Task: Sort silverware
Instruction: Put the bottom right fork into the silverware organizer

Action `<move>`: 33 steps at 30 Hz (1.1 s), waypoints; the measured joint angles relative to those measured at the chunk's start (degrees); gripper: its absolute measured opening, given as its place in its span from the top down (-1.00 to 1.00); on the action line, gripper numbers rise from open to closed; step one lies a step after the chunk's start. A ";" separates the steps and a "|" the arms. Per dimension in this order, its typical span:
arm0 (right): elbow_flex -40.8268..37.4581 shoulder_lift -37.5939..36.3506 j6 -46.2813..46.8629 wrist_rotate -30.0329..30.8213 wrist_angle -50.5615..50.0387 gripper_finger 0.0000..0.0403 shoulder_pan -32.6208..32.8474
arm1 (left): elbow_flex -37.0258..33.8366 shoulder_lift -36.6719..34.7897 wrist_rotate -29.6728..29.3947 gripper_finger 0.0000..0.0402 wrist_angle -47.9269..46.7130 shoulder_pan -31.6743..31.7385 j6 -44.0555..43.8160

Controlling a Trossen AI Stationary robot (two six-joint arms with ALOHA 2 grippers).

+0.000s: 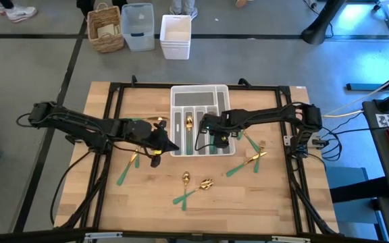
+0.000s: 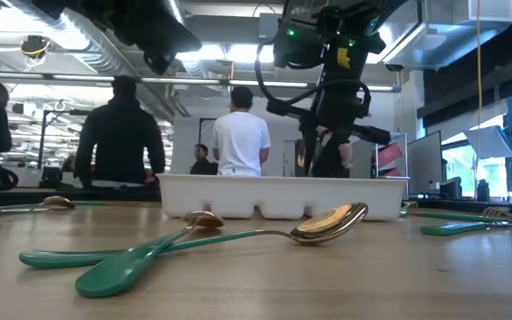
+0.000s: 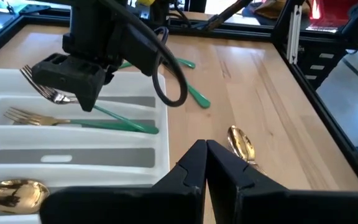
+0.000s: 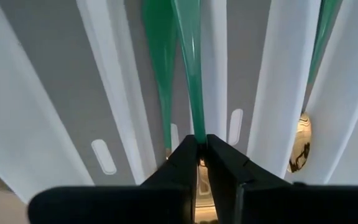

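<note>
The white slotted tray [image 1: 200,101] lies at the table's far middle. My right gripper [image 1: 216,138] hangs over its near half, shut on a green-handled fork [image 3: 42,91]. A second fork [image 3: 23,116] lies in the slot below it, and a spoon [image 1: 189,123] lies in another slot. My left gripper [image 3: 205,155] is shut and holds nothing, hovering just off the tray's left near corner [image 1: 158,150]. Loose spoons and forks lie flat on the wood: a crossed pair [image 1: 194,183] near the middle, several [image 1: 252,158] to the right, several [image 1: 130,165] to the left. My right gripper pinches the fork's green handle [image 4: 196,124] between its two fingers, close to the head end. The fingers come from above, pointing down, and lie across the handle. The tines [image 3: 35,82] stick out on one side. The handle [image 3: 129,122] slants down into the tray on the other.
A gold spoon [image 3: 241,144] lies on the wood just beyond my left fingers. Black frame rails [image 1: 113,135] run along the table's sides. Beyond the far edge stand a wicker basket [image 1: 105,28] and white bins [image 1: 175,37]. People stand in the room behind [image 2: 238,133].
</note>
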 joint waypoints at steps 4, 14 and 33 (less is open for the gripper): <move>0.00 0.29 0.05 0.27 0.45 0.84 0.00 | 0.00 0.00 0.00 0.98 0.01 0.00 0.00; 0.00 4.45 2.95 2.78 3.30 0.84 0.04 | 0.00 0.00 0.01 0.98 -1.74 0.00 0.00; 0.00 4.57 -2.78 5.75 0.41 0.84 0.09 | 0.00 0.02 0.02 0.98 -1.50 0.00 0.22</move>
